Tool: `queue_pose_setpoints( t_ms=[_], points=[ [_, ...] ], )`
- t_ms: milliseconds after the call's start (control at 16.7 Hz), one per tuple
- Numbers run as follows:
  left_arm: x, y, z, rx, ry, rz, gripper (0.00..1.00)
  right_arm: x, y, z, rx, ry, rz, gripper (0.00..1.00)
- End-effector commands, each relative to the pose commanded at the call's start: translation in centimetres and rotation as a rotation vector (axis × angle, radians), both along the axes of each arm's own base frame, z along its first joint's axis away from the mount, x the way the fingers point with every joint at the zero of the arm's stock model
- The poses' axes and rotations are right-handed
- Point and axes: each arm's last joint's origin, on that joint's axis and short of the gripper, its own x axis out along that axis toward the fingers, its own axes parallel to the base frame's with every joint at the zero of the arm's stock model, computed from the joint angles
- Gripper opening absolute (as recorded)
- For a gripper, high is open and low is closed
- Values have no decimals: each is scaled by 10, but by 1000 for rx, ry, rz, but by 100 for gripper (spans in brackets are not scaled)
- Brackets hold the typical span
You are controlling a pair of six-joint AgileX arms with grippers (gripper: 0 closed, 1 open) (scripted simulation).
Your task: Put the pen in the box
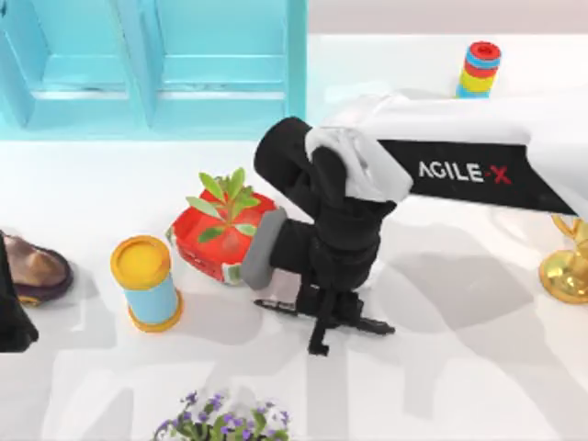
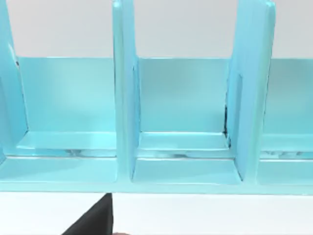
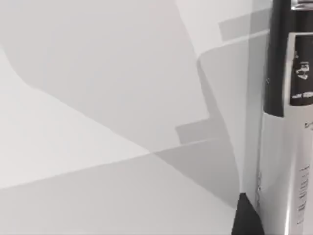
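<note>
Pen [image 1: 276, 304] is held up off the white counter [image 1: 459, 367], crosswise in the right gripper [image 1: 323, 323], its two black ends sticking out to either side of the jaws while the middle is hidden between them. The right arm reaches in from the right side of the counter and points down over it; those jaws are clenched on the pen. In the right wrist view the pen's silver-grey barrel and black end sit very close to the camera, over bare counter. Just behind the jaws stands the red planter [image 1: 216, 241], and off to their left a yellow-and-blue cylinder [image 1: 147, 283]. The turquoise box [image 1: 165, 69] sits well beyond the jaws at the far left of the counter. The left arm is parked at the left edge, its wrist camera facing the box's open compartments.
</note>
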Motion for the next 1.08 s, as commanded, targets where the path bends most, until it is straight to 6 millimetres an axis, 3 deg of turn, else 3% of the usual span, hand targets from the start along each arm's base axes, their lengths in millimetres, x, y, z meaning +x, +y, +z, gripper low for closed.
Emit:
queue_pose_setpoints(
  t_ms=[420, 480, 660, 1080],
  points=[
    [0, 0, 0, 0, 0, 0, 100, 0, 0, 0, 0, 0, 0, 0],
    [0, 0, 0, 0, 0, 0, 100, 10, -4, 31, 13, -105, 7, 0],
    [0, 0, 0, 0, 0, 0, 100, 12, -1, 43, 17, -105, 9, 0],
    [0, 0, 0, 0, 0, 0, 100, 11, -3, 123, 7, -97, 7, 0]
  ],
)
